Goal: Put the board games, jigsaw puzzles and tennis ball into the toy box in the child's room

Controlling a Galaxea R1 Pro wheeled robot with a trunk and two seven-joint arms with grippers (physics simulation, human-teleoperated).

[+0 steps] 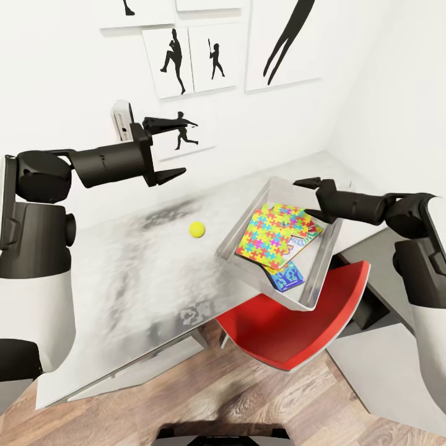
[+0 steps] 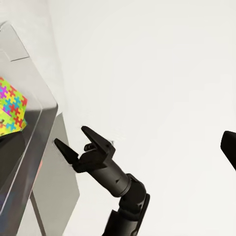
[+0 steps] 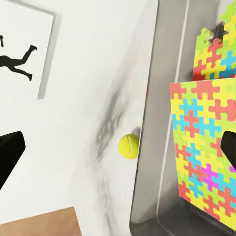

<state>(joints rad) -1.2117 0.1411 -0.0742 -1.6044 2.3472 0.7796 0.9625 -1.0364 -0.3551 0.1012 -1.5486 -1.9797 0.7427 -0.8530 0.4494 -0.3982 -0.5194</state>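
Observation:
The light grey toy box [image 1: 311,276] sits at the table's [image 1: 124,272] front right edge, jutting out over a red chair. Inside lie two jigsaw puzzles [image 1: 267,238] [image 3: 201,147], with a blue board game [image 1: 287,277] and a red-and-yellow one [image 1: 308,235] partly showing beneath them. On the tabletop left of the box rests the tennis ball [image 1: 197,230] [image 3: 128,146]. My right gripper [image 1: 303,195] [image 2: 69,135] is open at the box's far rim. Raised above the table's back, my left gripper [image 1: 183,147] is open and holds nothing. The bed is out of view.
The red chair [image 1: 291,325] stands under the box at the table's front. Black silhouette pictures [image 1: 186,59] hang on the white wall behind. A white device [image 1: 122,121] is mounted on my left arm's wrist. Wood floor [image 1: 248,409] lies below.

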